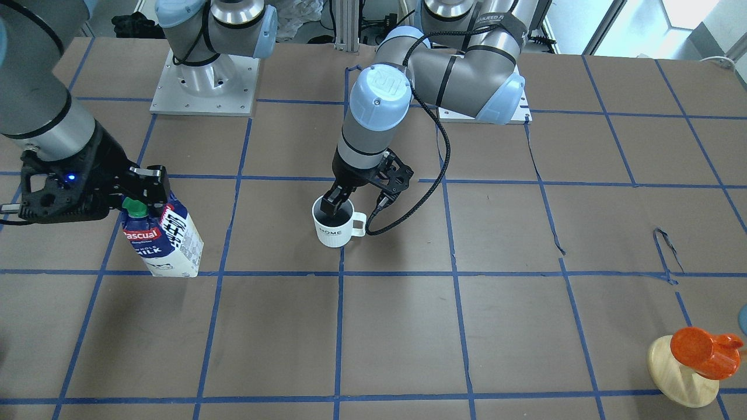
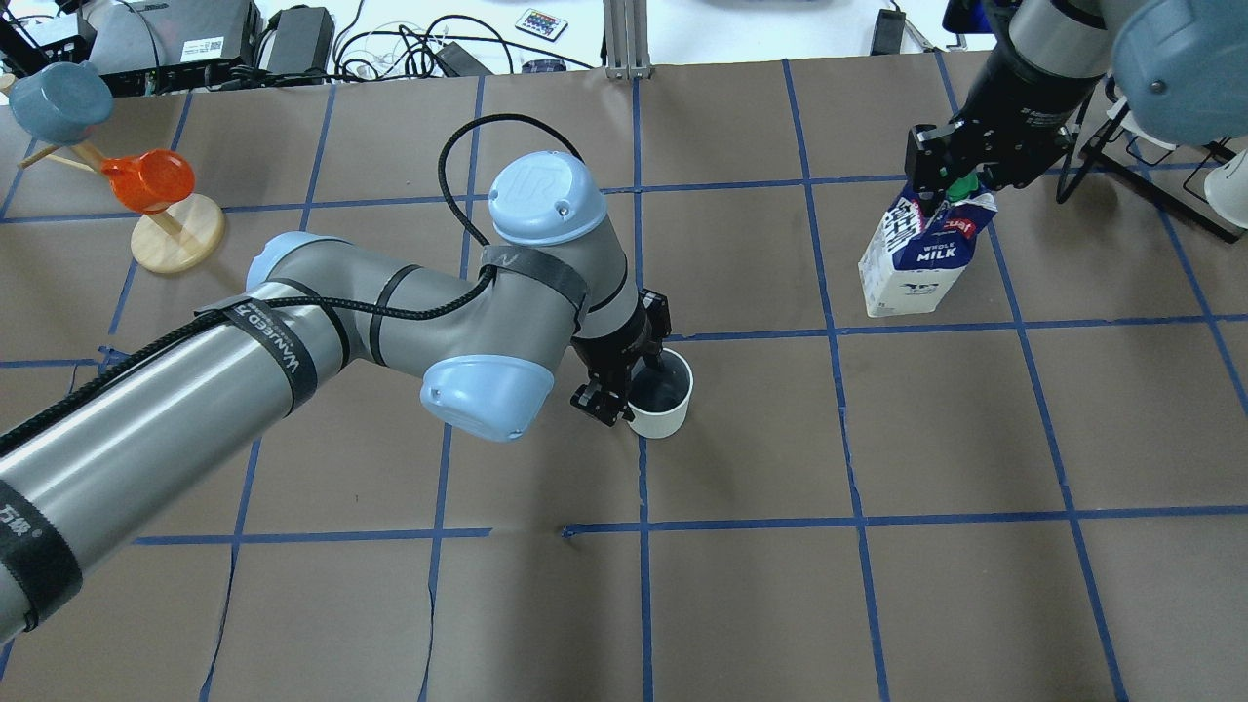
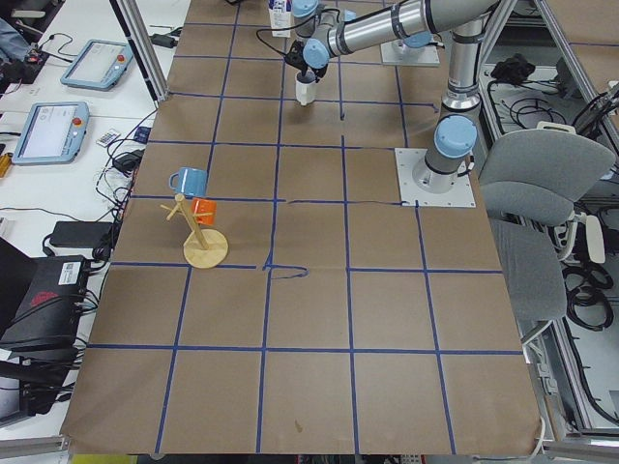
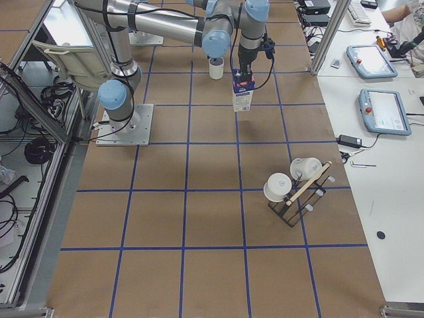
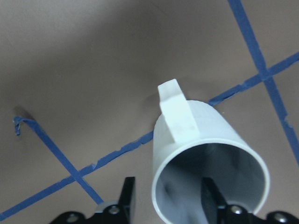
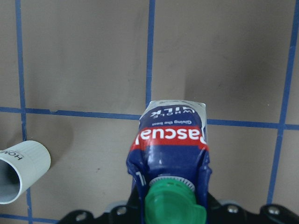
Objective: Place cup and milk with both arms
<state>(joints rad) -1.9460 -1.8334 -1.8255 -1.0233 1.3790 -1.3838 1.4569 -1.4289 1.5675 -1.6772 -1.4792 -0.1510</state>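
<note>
The white cup (image 1: 335, 233) stands on the table near its middle, handle toward the robot's left; it also shows in the overhead view (image 2: 665, 417). My left gripper (image 1: 330, 205) is open and straddles the rim, one finger inside (image 5: 210, 198) and one outside (image 5: 127, 196), neither touching the wall. The blue and white milk carton (image 1: 160, 245) tilts, its base well above the table. My right gripper (image 2: 951, 185) is shut on its gable top beside the green cap (image 6: 169, 205). The cup lies at the left edge of the right wrist view (image 6: 23, 168).
A wooden stand with an orange cup (image 2: 146, 180) and a blue cup (image 2: 58, 97) is at the far left of the table. A rack with white mugs (image 4: 295, 189) is on the robot's right side. Blue tape lines grid the brown table (image 1: 408, 326).
</note>
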